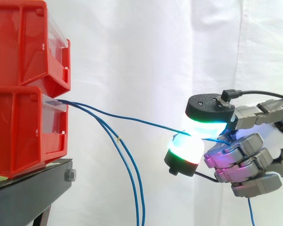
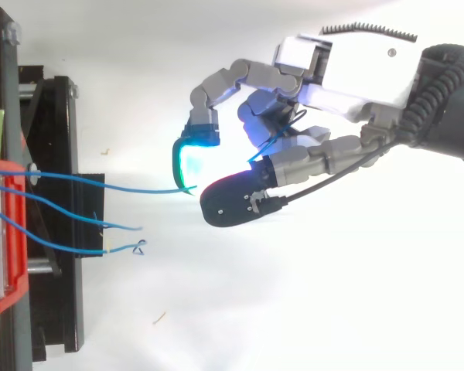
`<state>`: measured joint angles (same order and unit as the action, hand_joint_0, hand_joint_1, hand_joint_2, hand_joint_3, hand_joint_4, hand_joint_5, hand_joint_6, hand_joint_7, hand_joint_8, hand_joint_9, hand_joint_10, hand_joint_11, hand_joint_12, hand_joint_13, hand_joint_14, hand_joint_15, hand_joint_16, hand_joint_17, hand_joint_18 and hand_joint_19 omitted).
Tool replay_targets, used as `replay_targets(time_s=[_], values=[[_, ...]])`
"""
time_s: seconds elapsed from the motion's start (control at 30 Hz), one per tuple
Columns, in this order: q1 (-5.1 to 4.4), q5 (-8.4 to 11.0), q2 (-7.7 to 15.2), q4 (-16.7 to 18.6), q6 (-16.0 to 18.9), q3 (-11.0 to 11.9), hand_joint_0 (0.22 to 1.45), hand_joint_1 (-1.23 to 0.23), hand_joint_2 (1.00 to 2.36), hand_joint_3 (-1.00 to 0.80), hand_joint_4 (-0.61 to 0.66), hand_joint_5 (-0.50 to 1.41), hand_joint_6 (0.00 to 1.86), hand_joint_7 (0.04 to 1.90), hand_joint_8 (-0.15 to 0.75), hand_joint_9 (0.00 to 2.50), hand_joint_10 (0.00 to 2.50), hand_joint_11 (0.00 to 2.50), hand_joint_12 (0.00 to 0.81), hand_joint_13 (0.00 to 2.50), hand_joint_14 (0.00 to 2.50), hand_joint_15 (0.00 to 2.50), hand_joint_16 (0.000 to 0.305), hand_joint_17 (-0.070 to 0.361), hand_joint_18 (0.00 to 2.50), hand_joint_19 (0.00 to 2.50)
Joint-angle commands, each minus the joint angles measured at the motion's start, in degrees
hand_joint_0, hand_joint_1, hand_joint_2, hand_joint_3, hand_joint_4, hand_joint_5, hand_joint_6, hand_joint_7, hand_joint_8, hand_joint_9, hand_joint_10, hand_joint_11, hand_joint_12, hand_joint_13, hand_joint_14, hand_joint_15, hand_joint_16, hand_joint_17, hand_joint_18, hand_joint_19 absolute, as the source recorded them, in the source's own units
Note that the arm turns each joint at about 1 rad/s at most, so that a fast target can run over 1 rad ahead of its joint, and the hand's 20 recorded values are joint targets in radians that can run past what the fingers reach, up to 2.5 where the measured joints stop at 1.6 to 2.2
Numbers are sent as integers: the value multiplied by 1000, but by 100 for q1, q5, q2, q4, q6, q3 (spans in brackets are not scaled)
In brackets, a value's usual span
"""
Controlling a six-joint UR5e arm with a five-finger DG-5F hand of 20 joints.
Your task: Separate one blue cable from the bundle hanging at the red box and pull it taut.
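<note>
**Item 1 — blue cable (image 1: 132, 119):** 1 strand, running from the front of the lower red box (image 1: 23, 127) rightward to the hand (image 1: 240, 157). It sags slightly along the run and stands apart from the rest of the bundle. A loose tail drops below the hand.

**Item 2 — hand:** clamped on the blue cable, which is pinched between 2 glowing fingertips (image 1: 186, 147). The other fingers are curled in behind.

**Item 3 — 2 other cables (image 1: 139, 212):** hanging slack from the same box, to the right of the black stand (image 1: 33, 188). They are well left of the hand and untouched.

**Step in hand, by your likely reading:** separation looks done, and the tightening pull is the part to finish.

**Next move:** draw the hand right, away from the box. Hold the pinch firm so the strand does not slip through the pads, and stop once the sag is gone — more pull would only load the box end.
</note>
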<state>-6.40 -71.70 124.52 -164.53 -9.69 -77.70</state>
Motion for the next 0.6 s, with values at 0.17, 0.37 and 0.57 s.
replay_targets(time_s=[0.17, 0.37, 0.57], values=[[-2, -1, 2, 0, -6, 0, 677, -769, 1002, -32, -183, -131, 925, 1214, 375, 758, 2500, 1114, 393, 927, 2500, 1245, 52, 118, 1402, 1460], [-2, -1, 2, 0, -6, 0, 679, -770, 1002, -40, -181, -132, 925, 1215, 378, 757, 2500, 1111, 396, 924, 2500, 1236, 53, 119, 1403, 1468], [-2, -1, -7, 0, -6, 0, 679, -771, 1003, -43, -179, -133, 924, 1218, 379, 758, 2500, 1113, 395, 922, 2500, 1246, 53, 119, 1406, 1483]])
